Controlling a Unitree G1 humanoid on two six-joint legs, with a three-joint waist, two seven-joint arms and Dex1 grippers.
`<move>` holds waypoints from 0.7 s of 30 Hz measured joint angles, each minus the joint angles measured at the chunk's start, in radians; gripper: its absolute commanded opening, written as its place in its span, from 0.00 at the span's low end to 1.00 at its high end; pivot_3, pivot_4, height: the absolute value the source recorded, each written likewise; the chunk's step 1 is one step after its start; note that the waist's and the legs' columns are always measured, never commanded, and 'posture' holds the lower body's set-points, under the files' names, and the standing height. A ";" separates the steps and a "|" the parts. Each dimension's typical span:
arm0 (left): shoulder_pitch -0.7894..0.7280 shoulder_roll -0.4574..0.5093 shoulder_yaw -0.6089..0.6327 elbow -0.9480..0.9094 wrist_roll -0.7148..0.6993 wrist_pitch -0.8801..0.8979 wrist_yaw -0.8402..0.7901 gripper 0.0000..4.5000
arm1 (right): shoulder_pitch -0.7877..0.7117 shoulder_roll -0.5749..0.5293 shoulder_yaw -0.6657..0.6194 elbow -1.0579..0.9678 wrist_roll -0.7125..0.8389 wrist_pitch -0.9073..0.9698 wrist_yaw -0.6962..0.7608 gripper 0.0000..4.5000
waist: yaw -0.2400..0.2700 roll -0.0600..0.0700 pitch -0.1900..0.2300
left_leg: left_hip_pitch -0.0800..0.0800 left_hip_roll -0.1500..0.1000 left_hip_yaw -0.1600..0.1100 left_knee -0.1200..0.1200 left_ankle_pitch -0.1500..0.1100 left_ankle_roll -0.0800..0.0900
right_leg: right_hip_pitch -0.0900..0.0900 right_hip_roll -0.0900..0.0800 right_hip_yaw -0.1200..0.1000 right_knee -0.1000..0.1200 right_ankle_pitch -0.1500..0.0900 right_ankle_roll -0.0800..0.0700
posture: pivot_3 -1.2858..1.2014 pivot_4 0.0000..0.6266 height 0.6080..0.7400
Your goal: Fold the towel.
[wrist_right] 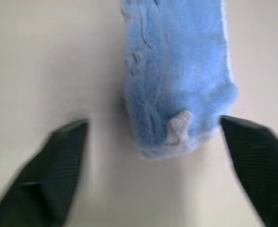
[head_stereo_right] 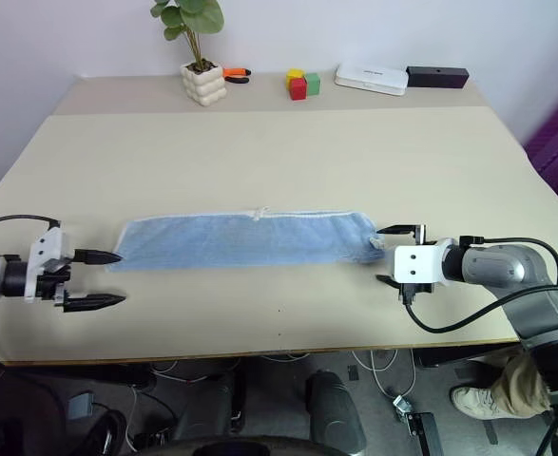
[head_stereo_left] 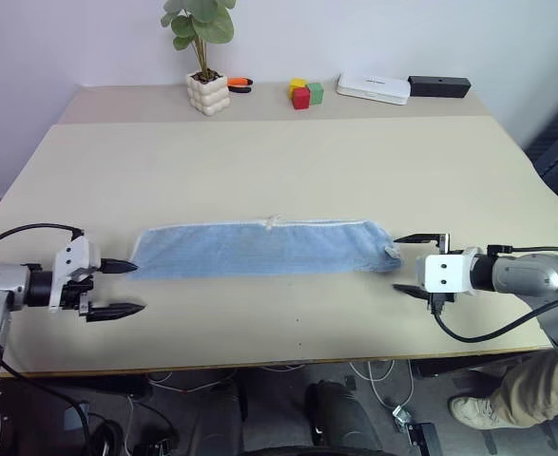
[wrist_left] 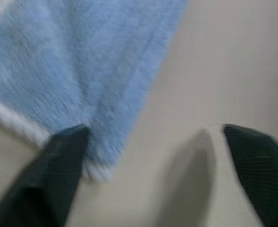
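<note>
From the head, the light blue terry-cloth towel lies as a long flat strip on the beige table, between the left gripper and right gripper, both spread, holding nothing. In the wrist views, each short end lies just ahead; next, pinch the far long edge with both grippers, one toward each end.

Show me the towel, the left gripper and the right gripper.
towel (head_stereo_left: 259,249): left eye view, middle of the cloth.
left gripper (head_stereo_left: 131,288): left eye view, between its fingertips.
right gripper (head_stereo_left: 400,262): left eye view, between its fingertips.
</note>
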State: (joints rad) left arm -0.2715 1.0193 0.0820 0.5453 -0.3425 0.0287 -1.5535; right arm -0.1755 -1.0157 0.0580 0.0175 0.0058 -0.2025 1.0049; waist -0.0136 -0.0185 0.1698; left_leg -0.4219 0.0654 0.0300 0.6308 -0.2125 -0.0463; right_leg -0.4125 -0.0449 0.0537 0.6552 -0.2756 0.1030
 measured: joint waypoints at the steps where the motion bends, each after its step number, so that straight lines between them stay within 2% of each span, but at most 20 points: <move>1: 0.038 0.053 0.008 -0.043 -0.067 0.127 -0.021 1.00 | 0.020 -0.013 -0.015 -0.049 0.071 0.075 0.041 0.99 | -0.001 -0.001 0.001 | -0.001 0.001 0.000 0.000 0.000 0.000 | 0.000 0.000 0.000 0.000 0.000 0.000 | 0.52 0.24 1.00; 3: 0.112 0.168 0.015 -0.130 -0.196 0.343 -0.042 1.00 | 0.030 -0.020 -0.069 -0.124 0.200 0.195 0.078 0.99 | -0.008 -0.001 0.001 | 0.000 0.001 0.000 0.000 0.000 0.000 | 0.000 0.000 0.000 0.000 0.000 0.000 | 0.52 0.24 1.00; 4: 0.123 0.195 0.033 -0.172 -0.253 0.425 -0.048 1.00 | 0.018 -0.012 -0.103 -0.160 0.267 0.264 0.077 0.99 | -0.006 0.000 0.001 | 0.001 0.001 0.000 0.000 0.000 0.000 | 0.001 -0.001 0.000 0.000 0.000 0.000 | 0.52 0.24 1.00; 6: 0.097 0.173 0.092 -0.237 -0.336 0.518 -0.048 1.00 | -0.038 0.021 -0.146 -0.220 0.378 0.384 0.059 0.99 | 0.001 0.001 0.000 | 0.003 0.001 0.000 0.000 0.000 0.000 | 0.002 -0.001 -0.001 0.000 -0.003 -0.005 | 0.52 0.24 1.00; 7: 0.058 0.126 0.132 -0.249 -0.385 0.566 -0.025 0.88 | -0.072 0.049 -0.158 -0.240 0.423 0.441 0.039 0.87 | 0.007 0.001 0.000 | 0.003 0.001 -0.001 0.001 0.000 0.000 | 0.003 -0.001 -0.002 0.000 -0.003 -0.005 | 0.52 0.24 1.00; 8: 0.025 0.088 0.152 -0.265 -0.425 0.596 -0.003 0.82 | -0.095 0.075 -0.161 -0.258 0.454 0.477 0.019 0.81 | 0.012 0.000 0.000 | 0.003 0.001 -0.002 0.001 0.000 0.000 | 0.003 0.000 -0.003 0.000 -0.003 -0.005 | 0.52 0.24 1.00; 10: -0.027 -0.001 0.195 -0.299 -0.496 0.653 0.066 0.60 | -0.132 0.151 -0.157 -0.280 0.482 0.528 -0.038 0.58 | 0.016 -0.001 0.000 | 0.002 0.001 -0.002 0.001 0.000 0.000 | 0.004 0.000 -0.003 0.000 -0.003 -0.005 | 0.52 0.24 1.00; 13: -0.069 -0.151 0.226 -0.375 -0.520 0.654 0.210 0.26 | -0.192 0.312 -0.118 -0.275 0.435 0.567 -0.208 0.24 | 0.015 -0.001 -0.001 | 0.001 0.000 -0.001 0.001 0.000 0.000 | 0.003 0.000 -0.002 0.000 -0.001 -0.002 | 0.52 0.24 1.00; 15: -0.089 -0.250 0.224 -0.397 -0.487 0.610 0.329 0.03 | -0.212 0.427 -0.084 -0.256 0.360 0.590 -0.358 0.01 | 0.015 -0.002 -0.001 | 0.000 0.000 -0.002 0.002 0.000 0.000 | 0.002 0.000 -0.002 0.000 -0.001 -0.001 | 0.52 0.24 1.00; 18: -0.119 -0.400 0.211 -0.397 -0.409 0.534 0.520 0.01 | -0.207 0.607 -0.025 -0.225 0.256 0.621 -0.567 0.00 | 0.015 -0.002 -0.001 | -0.001 0.000 -0.003 0.002 0.000 0.000 | 0.001 0.000 -0.002 0.002 -0.001 0.000 | 0.52 0.24 1.00; 21: -0.155 -0.568 0.223 -0.377 -0.370 0.460 0.695 0.01 | -0.165 0.727 0.037 -0.202 0.193 0.604 -0.667 0.00 | 0.023 -0.002 -0.002 | -0.003 -0.001 -0.003 0.002 0.000 0.000 | -0.001 0.000 -0.002 0.002 0.001 0.002 | 0.52 0.24 1.00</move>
State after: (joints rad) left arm -0.4262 0.4517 0.3049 0.1686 -0.7125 0.4891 -0.8582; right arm -0.3405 -0.2887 0.0952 -0.1846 0.1990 0.4019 0.3375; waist 0.0090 -0.0203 0.1683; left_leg -0.4253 0.0645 0.0273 0.6331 -0.2125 -0.0462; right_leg -0.4131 -0.0451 0.0514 0.6569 -0.2747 0.1050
